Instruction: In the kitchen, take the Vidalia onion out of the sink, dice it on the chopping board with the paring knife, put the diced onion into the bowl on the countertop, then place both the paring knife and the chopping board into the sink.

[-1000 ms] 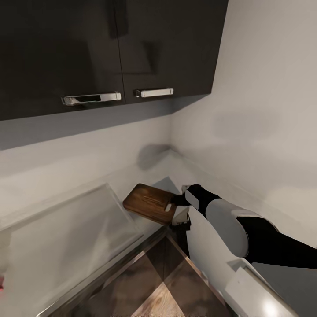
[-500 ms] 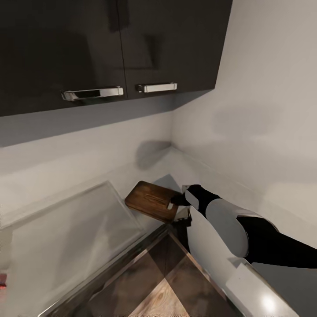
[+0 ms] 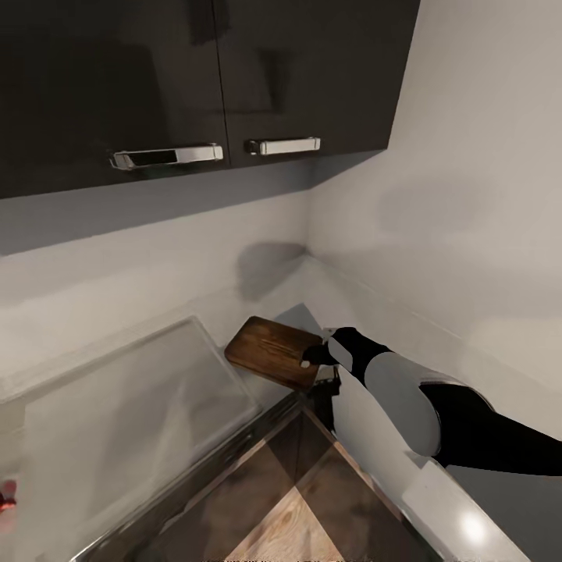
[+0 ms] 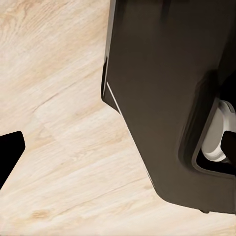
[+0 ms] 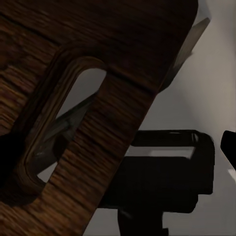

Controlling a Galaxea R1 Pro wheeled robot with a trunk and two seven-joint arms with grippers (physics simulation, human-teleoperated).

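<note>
In the head view my right gripper (image 3: 311, 359) is open at the near end of the brown wooden chopping board (image 3: 273, 351), beside its handle slot. The board lies on the countertop near its inner corner. The right wrist view shows the board's slot (image 5: 59, 123) close up, with a dark finger (image 5: 162, 164) below the board's edge. The sink's flat steel drainer (image 3: 117, 421) stretches out to the left of the board. In the left wrist view one black fingertip (image 4: 9, 153) hangs over the wooden floor (image 4: 64, 147).
Dark wall cabinets (image 3: 195, 78) with chrome handles hang above. White walls meet in a corner behind the board. A small red thing (image 3: 6, 495) shows at the head view's left edge, too cut off to name. My dark base (image 4: 167, 98) stands beside the left gripper.
The head camera has swung, so the whole picture has shifted up and right. The board stays on the countertop, and my open right gripper has moved in closer to it. The red thing shows more.
</note>
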